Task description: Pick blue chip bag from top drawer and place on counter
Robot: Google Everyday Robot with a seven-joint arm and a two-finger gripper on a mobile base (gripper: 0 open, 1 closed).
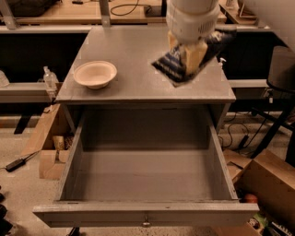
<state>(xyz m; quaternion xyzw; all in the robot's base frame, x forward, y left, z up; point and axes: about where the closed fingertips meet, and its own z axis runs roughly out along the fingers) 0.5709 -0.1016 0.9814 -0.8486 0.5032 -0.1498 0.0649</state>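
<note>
Blue chip bag [169,65] is hanging in the gripper [190,62], over the right half of the grey table [138,46], out of the drawer [69,161]. Tan fingers [196,51] are clamping on the bag's middle, with crinkled foil sticking out on both sides of them. The bag is tilting, with its lower corner pointing down toward the table's front edge. Can't tell whether that corner is touching the surface or hovering just above it.

White arm [191,16] is coming in from the top of the view, wrist pointing down at a slight tilt, and is blocking the table's back right area.

The drawer is sitting pulled fully out below the table's front edge. Its grey floor is showing bare, tall side walls are running back under the table, and the flat front panel is carrying a small centre knob [146,224].

Beige bowl [95,73] is sitting upright on the table's left side, near the left edge and well apart from the bag.

Wooden workbench [55,9] is running behind the table. Cardboard boxes [46,147] are lying on the floor left of the drawer, and another box [267,184] is sitting at its right. A clear bottle [48,76] is standing on the ledge left of the table.
</note>
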